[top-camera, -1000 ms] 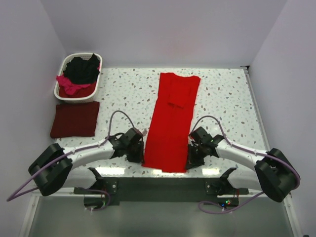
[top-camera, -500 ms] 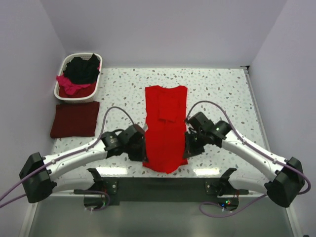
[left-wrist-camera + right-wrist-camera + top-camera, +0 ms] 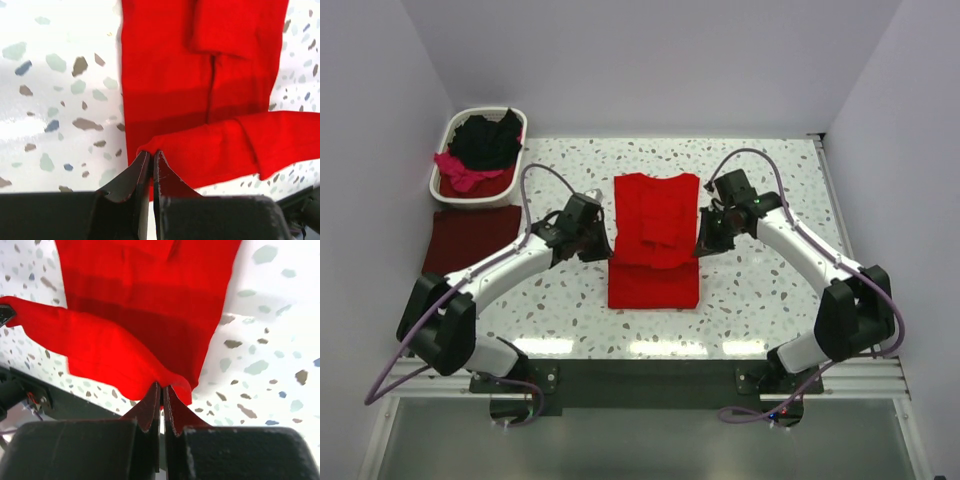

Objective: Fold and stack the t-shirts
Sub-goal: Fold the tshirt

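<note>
Folding the red t-shirt [image 3: 655, 285], I grip a hem corner tightly in left pincer [image 3: 151, 156] and right pincer [image 3: 161, 389]; both must move level.

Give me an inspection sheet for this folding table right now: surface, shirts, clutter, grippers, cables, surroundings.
Surface: speckled table, glossy.
Job's things: red t-shirt mid-table, near hem held raised over its middle; maroon t-shirt folded flat at left; black t-shirt and pink t-shirt in the laundry basket.
Clutter: nothing seen.
Grippers: left gripper and right gripper each shut on a hem corner.
Cables: purple cables loop above both arms, clear of cloth.
Surroundings: plain pale walls.
</note>
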Tool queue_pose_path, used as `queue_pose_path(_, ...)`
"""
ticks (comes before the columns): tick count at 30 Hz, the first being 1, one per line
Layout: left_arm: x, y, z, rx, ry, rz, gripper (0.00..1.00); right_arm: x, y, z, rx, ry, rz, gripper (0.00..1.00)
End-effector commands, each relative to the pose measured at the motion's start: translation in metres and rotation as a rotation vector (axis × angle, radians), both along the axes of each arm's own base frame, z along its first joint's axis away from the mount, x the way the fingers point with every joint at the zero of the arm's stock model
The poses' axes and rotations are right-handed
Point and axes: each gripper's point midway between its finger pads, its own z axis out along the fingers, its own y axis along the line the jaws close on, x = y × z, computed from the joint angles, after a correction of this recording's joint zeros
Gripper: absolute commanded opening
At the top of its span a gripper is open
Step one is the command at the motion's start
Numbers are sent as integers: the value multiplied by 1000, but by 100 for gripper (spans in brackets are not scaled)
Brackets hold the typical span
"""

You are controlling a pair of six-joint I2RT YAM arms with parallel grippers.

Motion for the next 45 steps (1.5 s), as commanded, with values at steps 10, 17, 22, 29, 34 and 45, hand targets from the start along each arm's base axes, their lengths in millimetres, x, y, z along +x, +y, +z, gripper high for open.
queue_pose_path(10, 76, -12, -2, -31, -145, 16, 0, 65, -11, -13, 37, -105, -44, 0)
queue_pose_path(17, 86, -10, -22, -5, -136, 41, 0, 83, -12, -47, 32, -108, -57, 0)
queue_pose_path(22, 87, -11, -41, 6, -111, 42, 3, 91, -13, -70, 5, -94, -57, 0)
queue_pose_path(29, 87, -5, -22, 7, -173, 55, 37, 99, -15, -39, -10, -186, -49, 16)
queue_pose_path(34, 59, -12, 4, 23, -260, 23, 57, 88, -20, -11, -85, -304, -61, 26)
queue_pose_path(45, -22, -48, -48, 23, -170, -116, 27, 42, 51, -30, 62, -314, 75, 23)
